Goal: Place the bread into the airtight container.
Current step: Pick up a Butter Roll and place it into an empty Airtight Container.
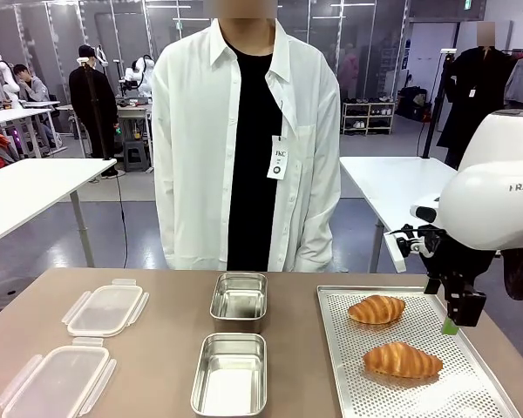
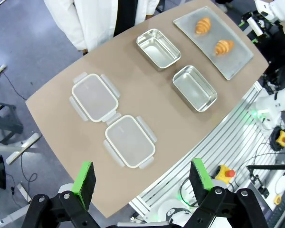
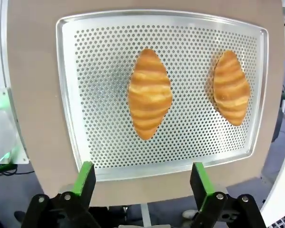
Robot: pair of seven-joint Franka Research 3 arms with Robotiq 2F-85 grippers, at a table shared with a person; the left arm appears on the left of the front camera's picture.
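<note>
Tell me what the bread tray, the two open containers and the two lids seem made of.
Tray: metal, likely aluminium, matte silver, punched with small holes. Far container and near container: shiny metal, probably stainless steel; their walls show reflections. Far lid and near lid: translucent whitish plastic with snap flaps; the table shows faintly through.

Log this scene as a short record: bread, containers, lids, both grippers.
bread: far croissant and near croissant, both on the perforated tray
containers: far steel container and near steel container, both empty, uncovered
lids: far lid and near lid, flat on the table, left of the containers
right gripper: open, above the tray, holding nothing
left gripper: open, high over the table, holding nothing
person: standing at the far side
</note>
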